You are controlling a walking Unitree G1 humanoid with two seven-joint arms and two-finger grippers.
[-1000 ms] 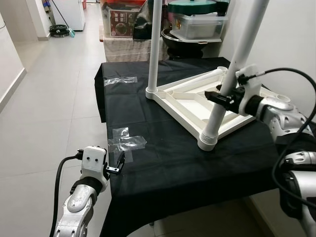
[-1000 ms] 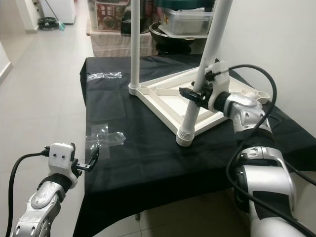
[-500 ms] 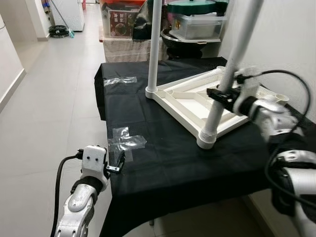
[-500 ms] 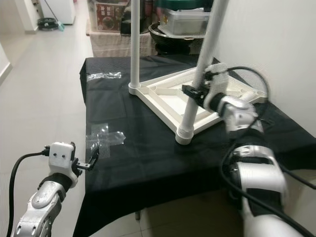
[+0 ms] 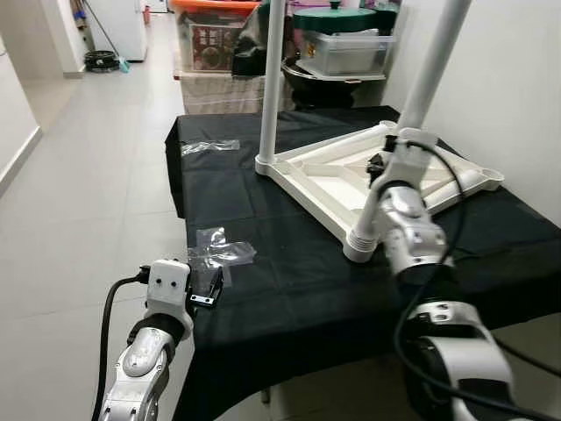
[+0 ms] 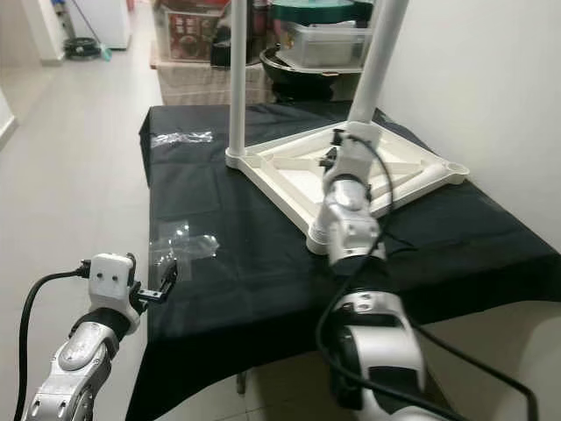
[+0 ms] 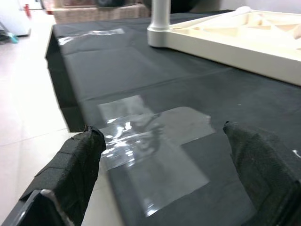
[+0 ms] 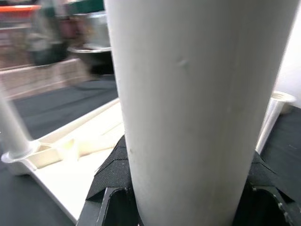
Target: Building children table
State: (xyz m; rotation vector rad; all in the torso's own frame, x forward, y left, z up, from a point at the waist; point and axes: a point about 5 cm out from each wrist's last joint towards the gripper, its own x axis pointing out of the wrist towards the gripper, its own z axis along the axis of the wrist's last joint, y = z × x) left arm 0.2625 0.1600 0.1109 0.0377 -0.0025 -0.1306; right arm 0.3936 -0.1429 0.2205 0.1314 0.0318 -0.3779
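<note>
Right wrist view: the near leg (image 8: 188,94) stands between the right gripper's (image 8: 183,188) black fingers (image 8: 110,176), which grasp it on both sides.
Near leg: a white tube standing in the front corner socket (image 5: 361,246) of the upturned table top (image 5: 342,187), leaning a little; the grip sits partway up, probably to steady or press it home.
Table top: white, lying face down on the black-draped bench (image 5: 289,281), ribs upward so the sockets can be reached.
Far leg (image 5: 271,79): already upright in its socket at the back left corner.
Empty socket (image 5: 493,174): open at the right corner, so by my reckoning the job is about half done.
Left gripper (image 5: 210,288): low at the bench's near left edge, fingers (image 7: 75,165) spread apart and holding nothing, pointing at clear tape (image 7: 141,132) stuck to the cloth; it looks idle.
Beyond the bench: storage tubs (image 5: 342,48) and a tiled floor (image 5: 79,175).
</note>
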